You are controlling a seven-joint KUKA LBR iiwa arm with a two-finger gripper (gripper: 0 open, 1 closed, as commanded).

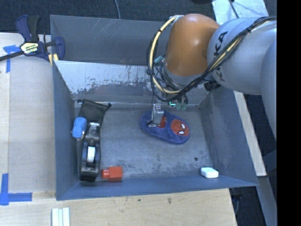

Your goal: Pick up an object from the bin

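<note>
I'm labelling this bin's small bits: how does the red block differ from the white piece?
The red block is red and boxy; the white piece is white, flatter and rounded. The red block lies at the front left beside the black tool; the white piece lies alone at the front right. Both are small, by the front wall.

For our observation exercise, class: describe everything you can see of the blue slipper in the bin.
The slipper is small, blue and looks like soft cloth, with a red face patch with white eyes on its toe. It lies flat on the bin floor, near the back wall, right of the middle, toe pointing right. The gripper sits at its left end, by the opening. No other loose thing touches it.
</note>
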